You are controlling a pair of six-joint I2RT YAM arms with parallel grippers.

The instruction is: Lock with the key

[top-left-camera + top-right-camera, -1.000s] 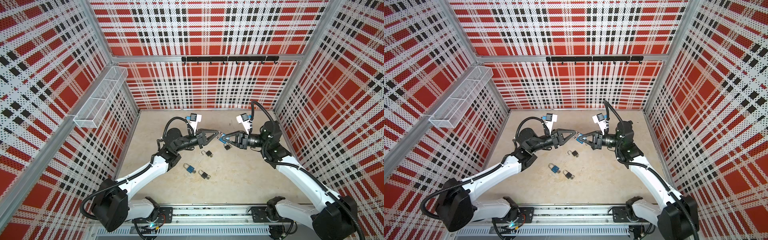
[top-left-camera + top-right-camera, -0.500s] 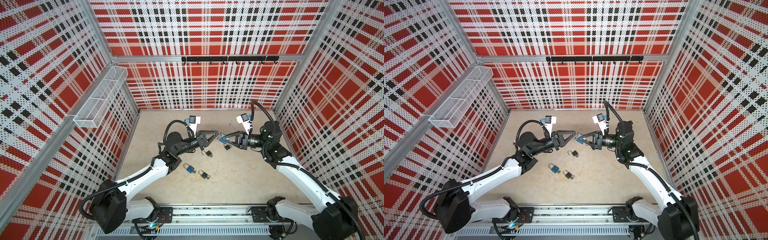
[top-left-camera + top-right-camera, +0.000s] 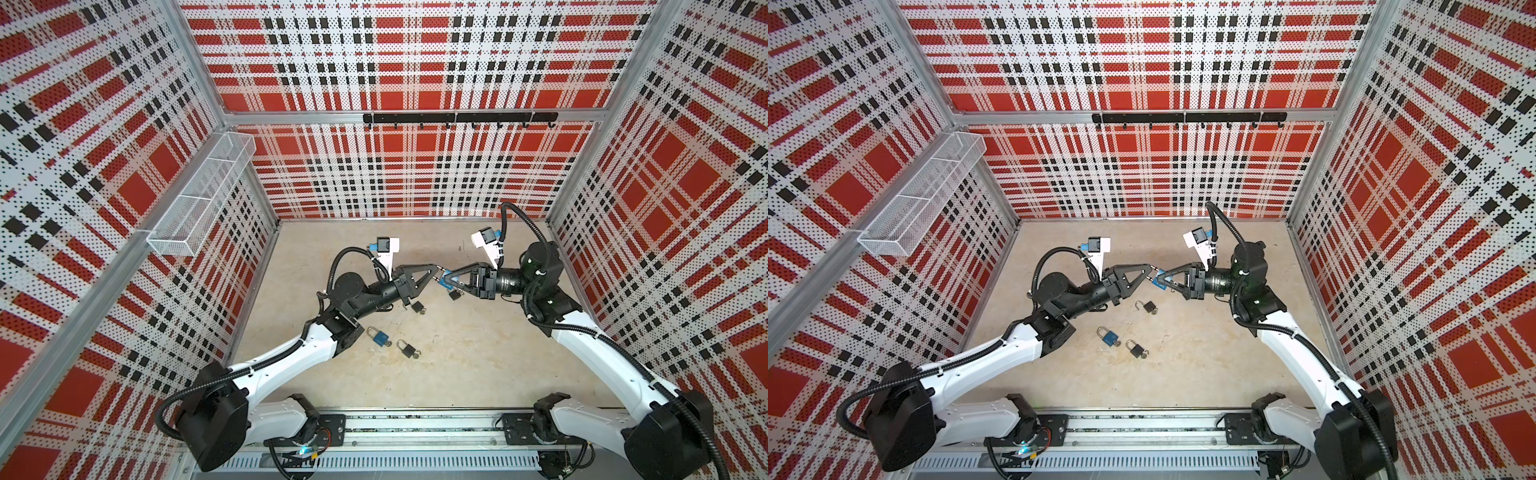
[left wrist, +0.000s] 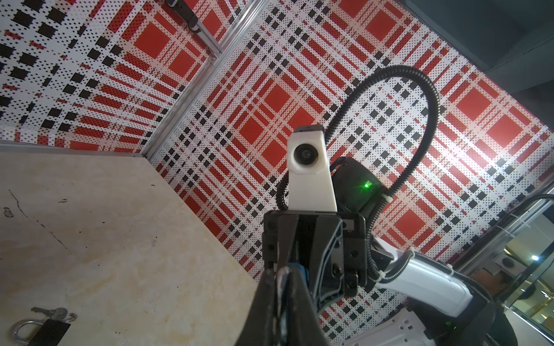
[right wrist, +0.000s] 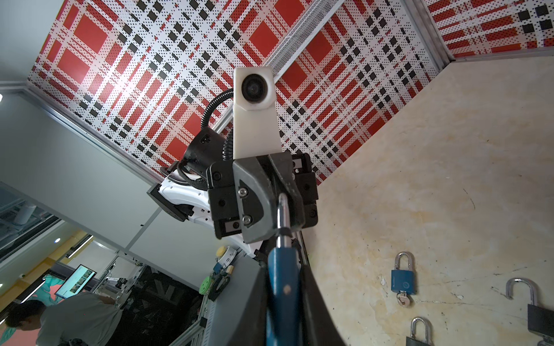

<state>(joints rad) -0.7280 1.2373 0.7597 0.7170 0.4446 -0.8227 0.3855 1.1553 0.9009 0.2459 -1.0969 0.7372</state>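
Note:
A blue padlock is held in mid-air above the floor, its body clamped in my right gripper. My left gripper meets it tip to tip and is shut on the silver shackle rising from the body. In both top views the two grippers touch over the middle of the floor. No key shows on the held padlock. A key sticks out of a second blue padlock lying on the floor.
On the floor lie a shut black padlock, a black padlock with its shackle open, and another black padlock under my right gripper. A wire basket hangs on the left wall, a hook rail on the back wall.
My left arm's elbow and wrist have shifted slightly toward the front while its tip stays at the padlock. The right arm has not moved. Both grips are unchanged.

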